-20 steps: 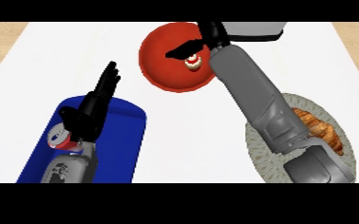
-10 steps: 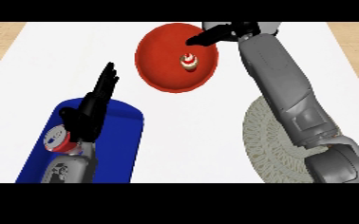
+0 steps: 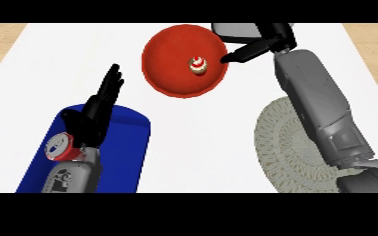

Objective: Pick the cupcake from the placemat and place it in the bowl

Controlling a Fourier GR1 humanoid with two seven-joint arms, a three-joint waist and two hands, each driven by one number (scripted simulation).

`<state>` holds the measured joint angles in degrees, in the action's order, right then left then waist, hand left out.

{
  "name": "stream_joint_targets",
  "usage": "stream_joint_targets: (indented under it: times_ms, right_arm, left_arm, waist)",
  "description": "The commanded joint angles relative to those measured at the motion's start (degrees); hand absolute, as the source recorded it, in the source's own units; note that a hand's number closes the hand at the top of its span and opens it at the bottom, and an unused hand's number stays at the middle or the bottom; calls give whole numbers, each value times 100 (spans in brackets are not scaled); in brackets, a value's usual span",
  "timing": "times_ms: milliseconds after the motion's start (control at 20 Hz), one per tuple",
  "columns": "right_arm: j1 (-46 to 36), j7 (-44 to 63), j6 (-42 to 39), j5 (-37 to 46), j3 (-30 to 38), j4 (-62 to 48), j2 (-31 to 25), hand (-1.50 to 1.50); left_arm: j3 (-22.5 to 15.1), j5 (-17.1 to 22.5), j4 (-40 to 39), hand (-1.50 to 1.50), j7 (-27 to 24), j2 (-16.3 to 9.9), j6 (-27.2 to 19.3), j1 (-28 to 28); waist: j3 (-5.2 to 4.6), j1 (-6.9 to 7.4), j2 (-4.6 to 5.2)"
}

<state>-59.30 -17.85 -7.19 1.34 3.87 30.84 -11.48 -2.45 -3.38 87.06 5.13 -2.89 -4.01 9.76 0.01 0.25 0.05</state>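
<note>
Cupcake (image 3: 198, 65) sits inside the red bowl (image 3: 181, 60), right of the bowl's centre, upright w/ its striped top showing, toward the desk's (image 3: 207, 130) far edge. So the placing part looks done, as I judge it; the woven placemat (image 3: 295, 140) near the desk's right edge has nothing on it that I can see, tho my own forearm covers part of it. My right hand (image 3: 255, 47) is just beside the bowl's right rim, fingers (image 3: 230, 57) relaxed and holding nothing, tips pointing at the rim and very near it; can't tell if they touch it. My left hand (image 3: 96, 110) rests open over the blue mat (image 3: 122, 150) at the desk's near-left corner, fingers straight and pointing up, well apart from the bowl. What could go wrong from here, imo: the fingertips are so near the rim that pulling the arm back sideways or low could clip it, which would tip or slide the bowl and maybe roll the cupcake onto its side. Cupcake is off-centre toward my side, so a nudge on that rim is the worst spot. Safer to lift clear first, then draw back over the placemat. Also my forearm passes over the placemat on the way home; dragging low could shift it. There's a grey block (image 3: 236, 30) behind the hand near the far edge; can't make out what it is, so I'd avoid swinging that way.
</note>
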Motion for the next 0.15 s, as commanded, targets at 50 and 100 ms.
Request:
stream_joint_targets:
  times_ms: [50,100]
  right_arm:
    - [541,-126,-165,80,-92,430,29,-150]
    - [596,-99,-414,23,-25,451,-166,-150]
  left_arm:
    - [-77,-156,-62,0,31,203,-223,146]
    - [64,53,-179,0,-197,21,88,12]
  waist:
    - [-1,-8,-3]
    - [-1,-3,-1]
